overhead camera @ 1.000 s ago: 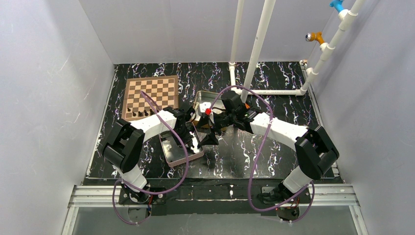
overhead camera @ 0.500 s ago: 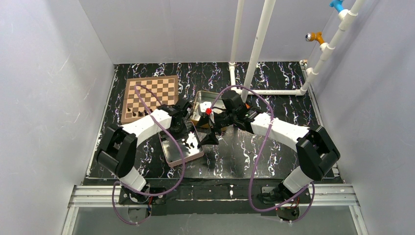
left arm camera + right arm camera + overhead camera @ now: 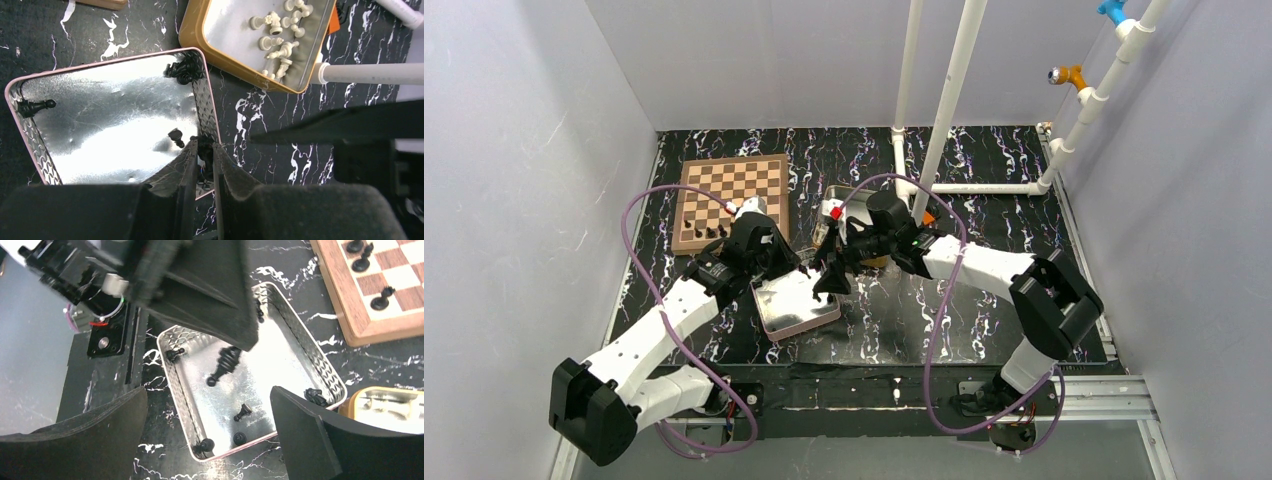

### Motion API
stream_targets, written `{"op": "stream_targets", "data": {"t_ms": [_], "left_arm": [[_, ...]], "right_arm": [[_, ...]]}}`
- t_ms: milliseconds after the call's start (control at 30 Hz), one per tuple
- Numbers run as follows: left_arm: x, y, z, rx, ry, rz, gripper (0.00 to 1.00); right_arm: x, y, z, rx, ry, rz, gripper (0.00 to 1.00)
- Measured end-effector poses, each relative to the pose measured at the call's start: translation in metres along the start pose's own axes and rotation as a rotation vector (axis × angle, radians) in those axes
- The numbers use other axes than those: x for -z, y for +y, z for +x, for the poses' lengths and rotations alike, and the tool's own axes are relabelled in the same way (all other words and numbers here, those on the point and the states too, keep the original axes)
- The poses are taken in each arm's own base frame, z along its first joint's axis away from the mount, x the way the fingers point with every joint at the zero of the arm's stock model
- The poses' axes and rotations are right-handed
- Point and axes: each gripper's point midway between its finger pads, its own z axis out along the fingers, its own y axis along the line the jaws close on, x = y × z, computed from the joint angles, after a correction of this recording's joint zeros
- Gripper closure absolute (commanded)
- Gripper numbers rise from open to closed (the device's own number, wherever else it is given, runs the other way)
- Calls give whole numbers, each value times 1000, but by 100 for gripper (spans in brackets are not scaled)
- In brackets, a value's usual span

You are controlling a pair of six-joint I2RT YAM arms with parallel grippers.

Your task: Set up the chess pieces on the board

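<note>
The left gripper (image 3: 205,159) had its jaws closed on a slim black chess piece (image 3: 226,364). The piece hung slanted from the fingertips above the floor of the pink-rimmed tin (image 3: 31,142), over that tin's right side. The right gripper (image 3: 209,390) stood wide open and held nothing, poised at the right edge of the same tin, close to the gold tin (image 3: 196,31). Loose black pieces (image 3: 243,412) lay scattered in the pink-rimmed tin, mostly in its corners and along its walls. Pale pieces (image 3: 280,30) lay heaped in the gold tin. The board (image 3: 731,190) lay toward the far left corner of the table (image 3: 884,320), just beyond the pink-rimmed tin. A short row of standing pieces (image 3: 706,232), all black, stood along the board's near edge toward its left corner.
</note>
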Motion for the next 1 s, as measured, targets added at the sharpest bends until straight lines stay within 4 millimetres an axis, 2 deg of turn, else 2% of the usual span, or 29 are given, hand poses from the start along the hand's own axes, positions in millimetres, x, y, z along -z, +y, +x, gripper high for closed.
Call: {"op": "stream_targets", "data": {"t_ms": [133,333,567,633,667,833,1000], "left_arm": [[4,-1,-4,12,-24,12,100],[6,-4,-8,29,-44,23,100],[6,-2,-7,32,-49,25,100],[6,-2,-6,32,-48,24,100],[6,-2,-7,32,-49,25,100],[6,-2,-7,32,-50,27,100],[6,-2,-7,32,-51,27,100]], "right_arm": [[-8,-11,10,-105,10,56,7],[-21,-10,23,-189,35,83,17],[-26,-14,15,-228,21,122,30],[-26,-16,13,-236,15,132,38],[-26,-17,13,-243,14,138,46],[-27,-21,16,-261,15,162,71],[-27,-24,17,-270,16,178,89]]}}
